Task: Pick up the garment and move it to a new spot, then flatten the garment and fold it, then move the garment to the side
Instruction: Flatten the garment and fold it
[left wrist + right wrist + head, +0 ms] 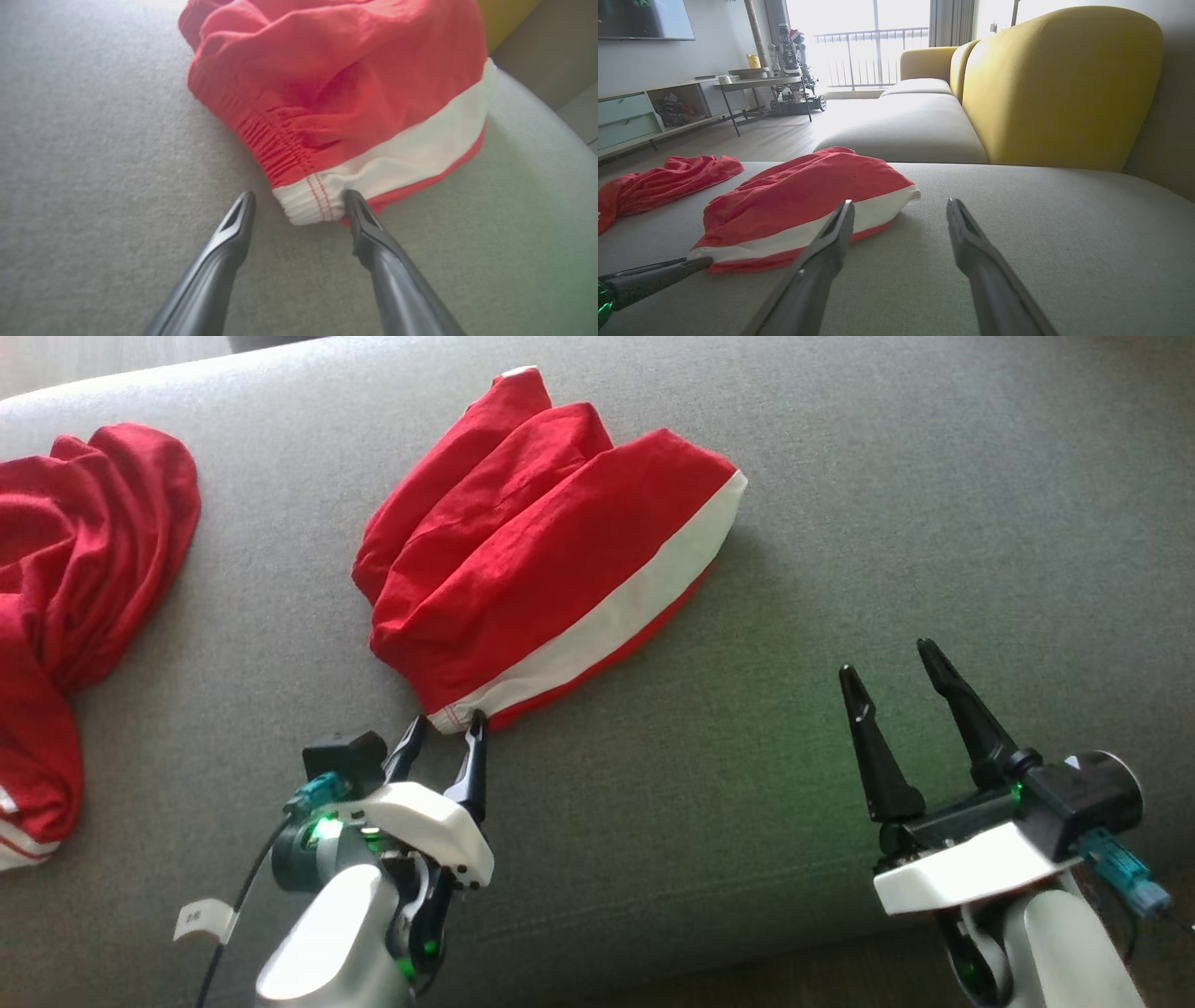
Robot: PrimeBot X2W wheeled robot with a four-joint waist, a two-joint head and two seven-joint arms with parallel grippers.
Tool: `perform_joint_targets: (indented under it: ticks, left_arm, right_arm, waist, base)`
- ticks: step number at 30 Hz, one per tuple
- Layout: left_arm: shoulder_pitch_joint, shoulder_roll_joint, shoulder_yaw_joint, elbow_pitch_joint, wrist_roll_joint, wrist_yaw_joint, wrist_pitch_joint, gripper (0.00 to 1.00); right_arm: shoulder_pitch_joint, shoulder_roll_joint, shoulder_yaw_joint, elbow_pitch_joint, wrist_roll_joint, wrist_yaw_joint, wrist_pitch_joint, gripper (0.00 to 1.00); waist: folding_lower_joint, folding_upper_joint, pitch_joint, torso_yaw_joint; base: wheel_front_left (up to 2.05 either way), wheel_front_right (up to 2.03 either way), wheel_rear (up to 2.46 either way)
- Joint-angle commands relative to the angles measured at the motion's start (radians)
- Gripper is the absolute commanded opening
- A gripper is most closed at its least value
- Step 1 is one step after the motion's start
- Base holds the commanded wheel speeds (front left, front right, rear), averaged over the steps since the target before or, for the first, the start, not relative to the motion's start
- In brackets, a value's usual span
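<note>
The garment lies bunched on the grey cushion: bright red with a broad white band and a gathered elastic edge. My left gripper is open at its near corner. In the left wrist view the white corner of the garment sits between the spread fingers of the left gripper, against the right one. My right gripper stands open and empty over bare cushion to the right, well apart from the cloth. In the right wrist view, the right gripper points past the garment.
A second crumpled red cloth lies at the cushion's left end, with striped trim at its near edge. A yellow backrest rises behind the seat. The cushion stretches well ahead of both arms. Beyond are wooden floor and a low table.
</note>
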Motion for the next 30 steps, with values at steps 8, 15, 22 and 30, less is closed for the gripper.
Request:
perform_joint_targets:
  ticks: [8,15,22,30]
  left_arm:
    - [-0.034,0.008,0.018,-0.060,-0.003,0.006,-0.005,0.00]
    - [0.015,0.009,0.054,-0.138,0.026,0.020,-0.005,0.00]
    - [0.096,0.048,0.163,-0.275,0.063,0.042,-0.005,0.00]
    - [0.126,0.071,0.251,-0.335,0.079,0.048,-0.005,0.00]
  right_arm:
    - [-0.032,-0.007,0.018,-0.036,0.001,0.000,-0.006,1.00]
    - [-0.034,-0.007,0.029,-0.034,-0.007,0.000,-0.006,1.00]
    - [-0.091,-0.007,0.056,0.063,-0.016,0.000,-0.006,1.00]
    - [-0.247,-0.007,0.130,0.411,-0.010,0.000,-0.006,1.00]
  waist:
    - [-0.0001,0.0000,-0.012,0.004]
    - [-0.0001,0.0000,-0.018,0.019]
    - [-0.0001,0.0000,0.002,0.067]
    - [-0.0001,0.0000,0.024,0.122]
  base:
    - [0.00,0.00,0.00]
    - [0.00,0.00,0.00]
    - [0.00,0.00,0.00]
    - [0.00,0.00,0.00]
